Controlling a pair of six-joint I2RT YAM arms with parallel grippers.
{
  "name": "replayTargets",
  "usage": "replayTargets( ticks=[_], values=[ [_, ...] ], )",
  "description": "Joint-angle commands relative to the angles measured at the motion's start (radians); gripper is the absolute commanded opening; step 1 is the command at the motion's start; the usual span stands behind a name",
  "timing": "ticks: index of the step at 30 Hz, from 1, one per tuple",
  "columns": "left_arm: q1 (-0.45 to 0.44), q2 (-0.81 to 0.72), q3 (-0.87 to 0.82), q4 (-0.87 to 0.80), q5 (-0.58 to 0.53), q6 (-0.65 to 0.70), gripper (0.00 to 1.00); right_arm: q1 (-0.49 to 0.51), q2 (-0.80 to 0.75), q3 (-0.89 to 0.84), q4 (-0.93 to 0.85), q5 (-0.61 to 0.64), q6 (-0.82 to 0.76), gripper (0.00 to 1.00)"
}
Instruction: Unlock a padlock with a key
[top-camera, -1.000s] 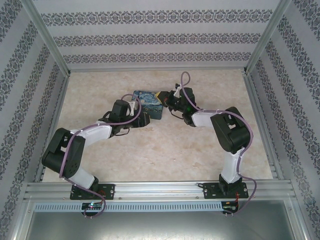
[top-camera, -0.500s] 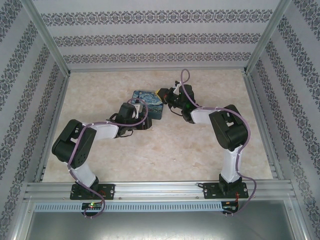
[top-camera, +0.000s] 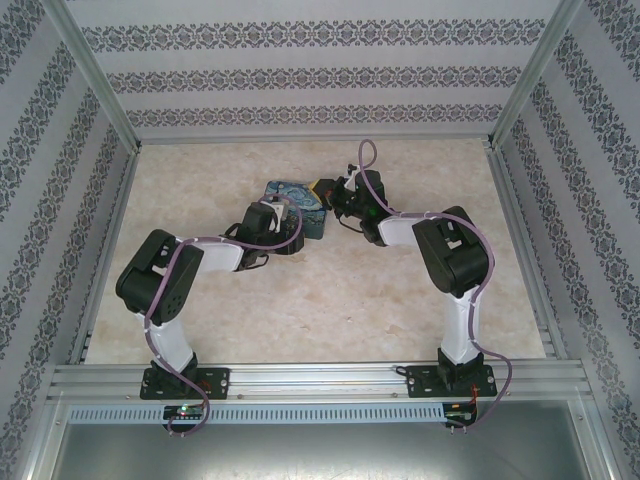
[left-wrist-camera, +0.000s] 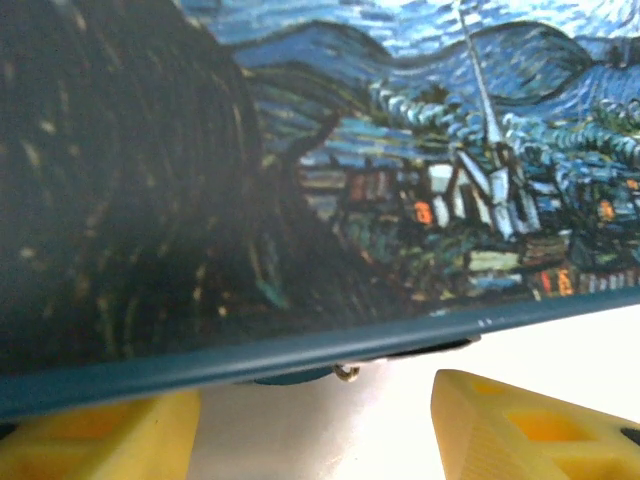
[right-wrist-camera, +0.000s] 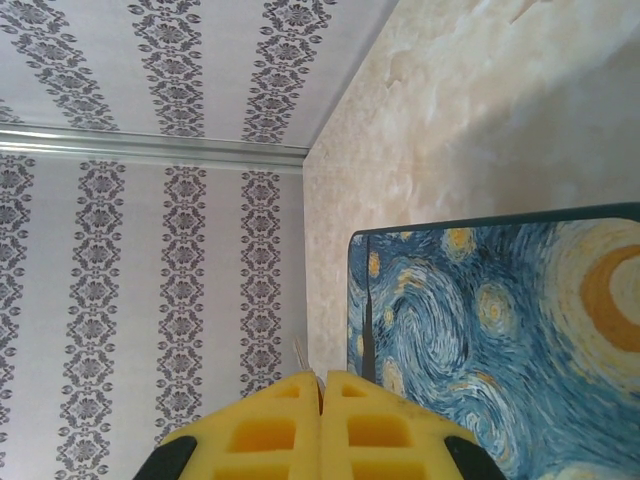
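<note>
Dark-blue paint with swirls covers the box, which lies on the marbled tabletop toward the far side, between the two arms. Its lid is down, so what is inside cannot be seen.

From above, the left fingers are at the near side of the box and the right fingers are at its right far corner. Both are too small in this view to judge.

The left wrist camera gives more detail. The painted box stands very close, and the yellow left fingers are well apart below its teal edge, with nothing between them. Just under that edge, a small teal shape with a bright metal bit looks like the padlock. Most of it is hidden by the lid.

The right wrist camera looks along the box top to the tabletop and the patterned wall. The right fingers are pressed together beside the edge of the box. A thin pale sliver stands just above their tips. Whether it is the key, I cannot tell.
</note>
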Motion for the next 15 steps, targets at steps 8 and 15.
replayTargets(
  ticks=[8,15],
  values=[
    [-0.033,0.054,0.065,0.044,0.015,0.043,0.62,-0.003,0.009,0.023,0.019,-0.012,0.002,0.00],
    [-0.052,0.080,0.079,0.056,0.017,0.026,0.62,-0.002,0.003,0.000,0.020,-0.008,-0.003,0.00]
  ],
)
